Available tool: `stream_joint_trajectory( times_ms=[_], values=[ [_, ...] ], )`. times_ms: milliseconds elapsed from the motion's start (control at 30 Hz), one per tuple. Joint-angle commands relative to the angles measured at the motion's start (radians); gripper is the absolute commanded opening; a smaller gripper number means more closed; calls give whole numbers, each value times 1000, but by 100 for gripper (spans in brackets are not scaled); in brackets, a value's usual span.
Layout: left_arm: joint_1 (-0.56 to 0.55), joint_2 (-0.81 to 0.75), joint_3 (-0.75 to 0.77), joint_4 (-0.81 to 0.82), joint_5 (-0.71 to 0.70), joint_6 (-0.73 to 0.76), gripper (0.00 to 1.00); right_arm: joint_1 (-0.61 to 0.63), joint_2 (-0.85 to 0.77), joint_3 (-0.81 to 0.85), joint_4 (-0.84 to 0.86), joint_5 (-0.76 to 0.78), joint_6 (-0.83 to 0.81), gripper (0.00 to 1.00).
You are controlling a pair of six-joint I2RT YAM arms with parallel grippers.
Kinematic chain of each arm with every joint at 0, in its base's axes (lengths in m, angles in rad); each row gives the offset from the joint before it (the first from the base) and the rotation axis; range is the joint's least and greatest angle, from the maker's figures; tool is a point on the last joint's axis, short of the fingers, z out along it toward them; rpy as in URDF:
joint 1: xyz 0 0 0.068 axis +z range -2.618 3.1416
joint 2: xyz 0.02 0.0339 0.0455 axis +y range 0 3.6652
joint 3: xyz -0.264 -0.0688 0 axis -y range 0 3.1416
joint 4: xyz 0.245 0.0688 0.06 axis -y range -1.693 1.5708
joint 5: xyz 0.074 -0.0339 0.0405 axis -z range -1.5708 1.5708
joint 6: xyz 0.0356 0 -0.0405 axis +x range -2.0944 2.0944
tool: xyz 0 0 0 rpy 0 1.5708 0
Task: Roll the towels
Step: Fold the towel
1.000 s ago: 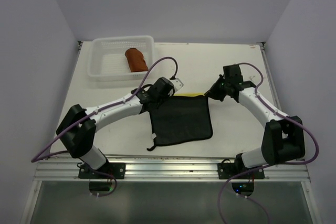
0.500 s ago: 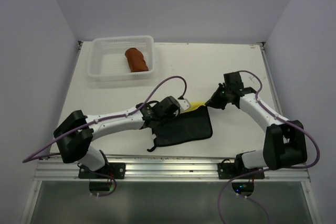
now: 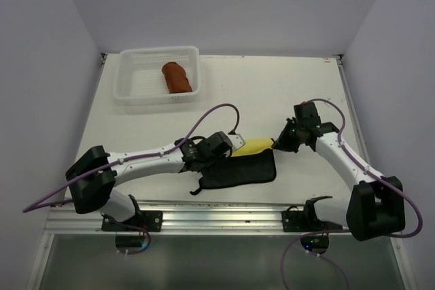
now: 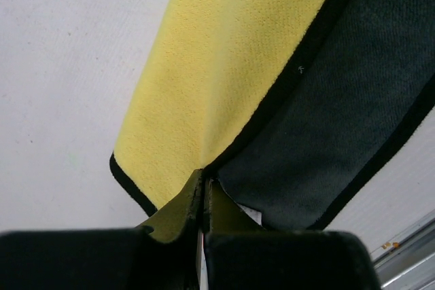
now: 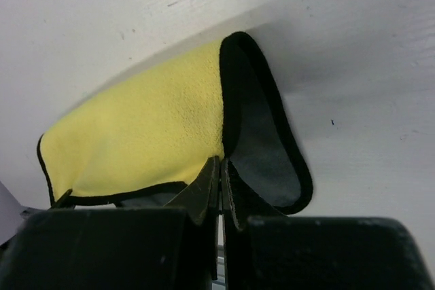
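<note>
The yellow towel (image 3: pixel 253 146), yellow on one face and dark grey on the other (image 3: pixel 241 170) with a dark hem, lies at the table's front middle, its far edge folded toward the front. My left gripper (image 3: pixel 232 146) is shut on its far left corner (image 4: pixel 204 174). My right gripper (image 3: pixel 274 143) is shut on its far right corner (image 5: pixel 223 157). The yellow face (image 4: pixel 224 66) shows in the left wrist view and in the right wrist view (image 5: pixel 143 134). The rust-brown towel (image 3: pixel 177 77) lies rolled in the white mesh basket (image 3: pixel 146 89).
The basket stands at the table's far left. A metal rail (image 3: pixel 217 214) runs along the front edge. Purple cables (image 3: pixel 217 110) loop above the left arm. White walls close in the table on three sides.
Both grippers have pulled the towel's far edge toward the front, folding it over. The dark area has shrunk and more yellow shows.
</note>
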Motion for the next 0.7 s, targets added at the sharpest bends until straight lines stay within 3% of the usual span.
stream_joint_trajectory(
  times_ms=[0,667],
  values=[
    [-29,-31,14,-36,9,-59,0,-3,-44,-28,-56,14,-65,0],
    [-127,-10,-13,-142,-86,-245,0,-3,-150,-134,-128,-8,-246,0]
  ],
)
